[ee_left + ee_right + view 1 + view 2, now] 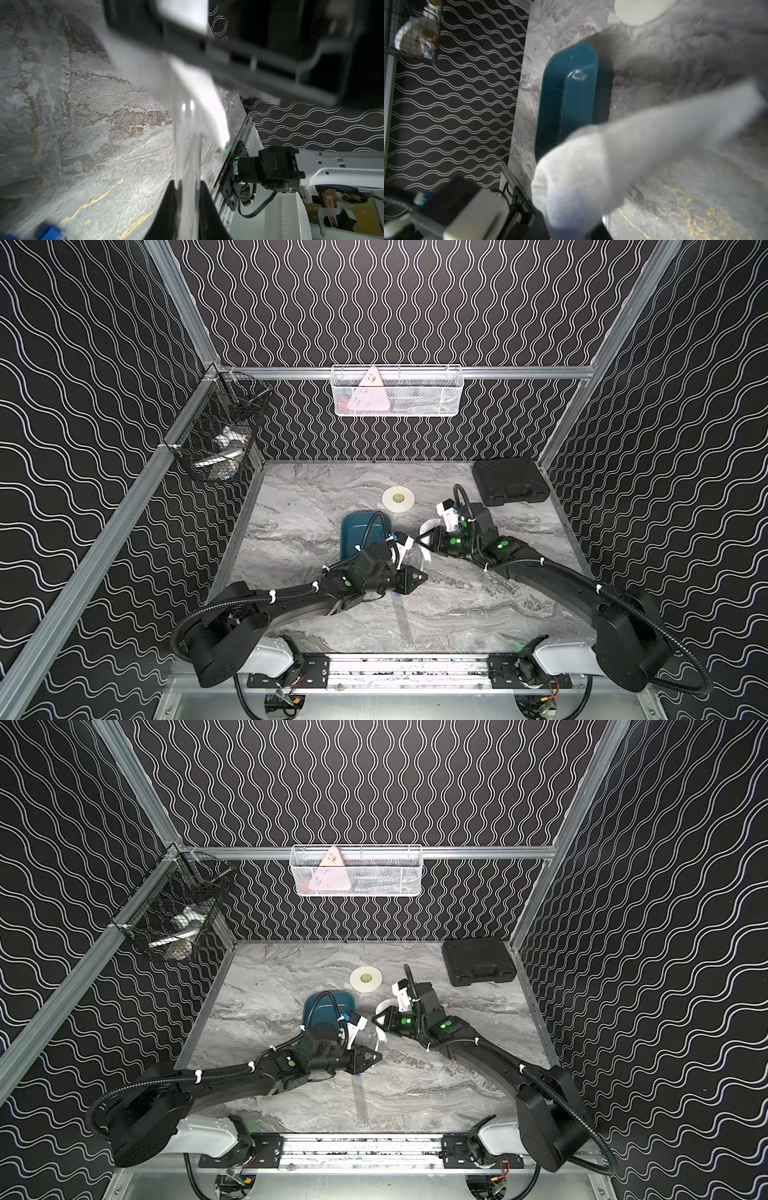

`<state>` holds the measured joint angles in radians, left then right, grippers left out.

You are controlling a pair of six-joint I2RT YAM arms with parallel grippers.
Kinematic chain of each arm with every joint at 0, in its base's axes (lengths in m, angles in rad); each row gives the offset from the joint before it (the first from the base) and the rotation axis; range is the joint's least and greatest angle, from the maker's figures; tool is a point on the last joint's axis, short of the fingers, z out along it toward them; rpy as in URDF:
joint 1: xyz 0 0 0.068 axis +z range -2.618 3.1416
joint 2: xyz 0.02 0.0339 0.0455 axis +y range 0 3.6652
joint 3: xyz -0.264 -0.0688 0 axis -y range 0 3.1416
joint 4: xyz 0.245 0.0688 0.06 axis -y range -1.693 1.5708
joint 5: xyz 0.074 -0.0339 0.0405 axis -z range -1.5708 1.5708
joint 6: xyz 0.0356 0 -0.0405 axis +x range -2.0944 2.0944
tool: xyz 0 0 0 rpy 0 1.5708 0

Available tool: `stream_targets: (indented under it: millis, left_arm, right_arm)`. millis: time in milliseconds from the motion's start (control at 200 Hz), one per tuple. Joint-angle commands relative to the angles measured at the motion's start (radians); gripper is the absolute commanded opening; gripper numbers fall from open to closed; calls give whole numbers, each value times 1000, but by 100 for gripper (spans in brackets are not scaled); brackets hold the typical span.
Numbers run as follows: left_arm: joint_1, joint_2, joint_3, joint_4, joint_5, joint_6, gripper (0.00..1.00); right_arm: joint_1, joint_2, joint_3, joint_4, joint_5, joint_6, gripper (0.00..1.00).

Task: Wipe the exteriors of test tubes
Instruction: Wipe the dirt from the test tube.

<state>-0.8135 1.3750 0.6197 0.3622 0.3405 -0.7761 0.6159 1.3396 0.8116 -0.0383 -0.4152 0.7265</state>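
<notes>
Pinching one test tube (187, 135) in the left jaws steadies it for the right jaws, clamped on tissue (591, 166), to wipe (teal tray (571, 93) nearby, likely drop-off).

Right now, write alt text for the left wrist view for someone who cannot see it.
The left pincer grips a clear test tube, which runs away from the camera into a blurred white tissue covering its far end. A grey marble table lies behind.
</notes>
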Motion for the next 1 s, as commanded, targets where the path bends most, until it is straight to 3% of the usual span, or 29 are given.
stream_targets:
  millis: [0,205,460,610,991]
  left_arm:
    - [3,7,2,66,6,-1,14]
    - [5,18,2,75,15,-5,14]
    - [5,-2,-7,63,15,-1,14]
    - [5,-10,-6,57,8,1,14]
    - [15,1,-5,60,14,2,14]
  right_arm:
    - [51,-28,-46,69,30,73,21]
    - [78,-19,-57,87,73,81,20]
    - [-55,57,92,24,-10,-9,21]
    - [-68,71,123,-3,-35,-31,20]
    - [113,-11,-68,118,58,95,20]
